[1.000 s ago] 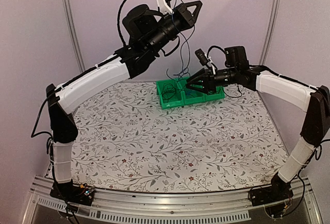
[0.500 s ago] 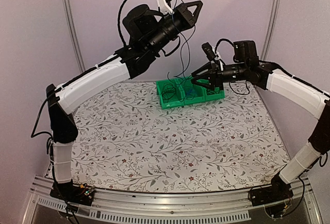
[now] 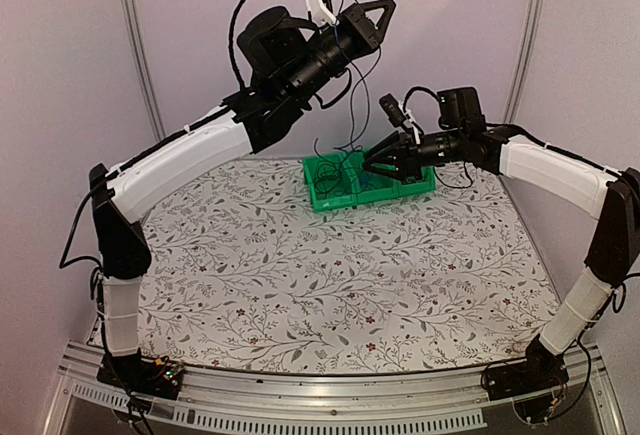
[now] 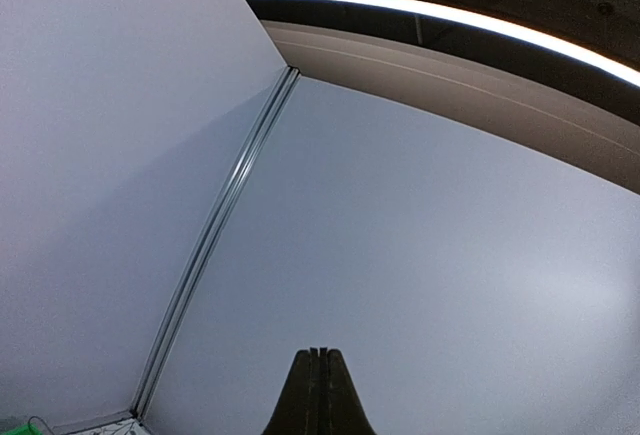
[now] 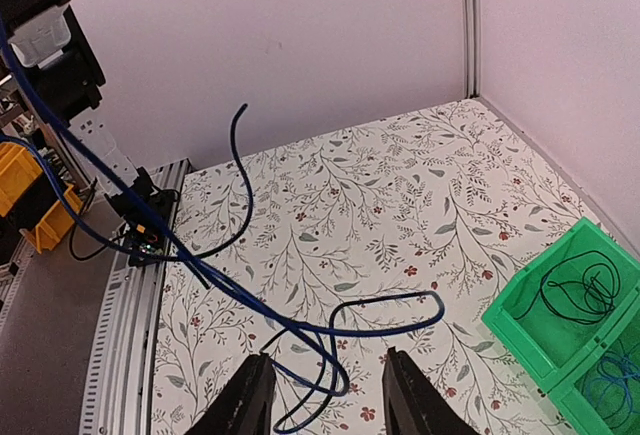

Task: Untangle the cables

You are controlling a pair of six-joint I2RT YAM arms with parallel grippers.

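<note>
The cables (image 3: 352, 105), thin blue and black wires, hang from my raised left gripper (image 3: 385, 17) down toward the green bin (image 3: 325, 200). That gripper (image 4: 320, 353) is shut; the left wrist view shows mostly wall. My right gripper (image 3: 368, 163) hovers over the bin beside the dangling strands. In the right wrist view a loose blue and black loop of the cables (image 5: 330, 330) hangs between its open fingers (image 5: 245, 400), not pinched. More coils lie in the green bin (image 5: 520, 330): a black one (image 5: 580, 290) and a blue one (image 5: 612, 380).
A floral cloth (image 3: 330, 275) covers the table. The bin stands at the back centre, near the rear wall. An aluminium rail (image 5: 120, 315) runs along the near edge, with yellow bins (image 5: 25, 195) beyond it. Side walls close in on both sides.
My right gripper rose and drew back, then came down and left again to the hanging cables, its fingers a little narrower. The left arm has barely moved.
</note>
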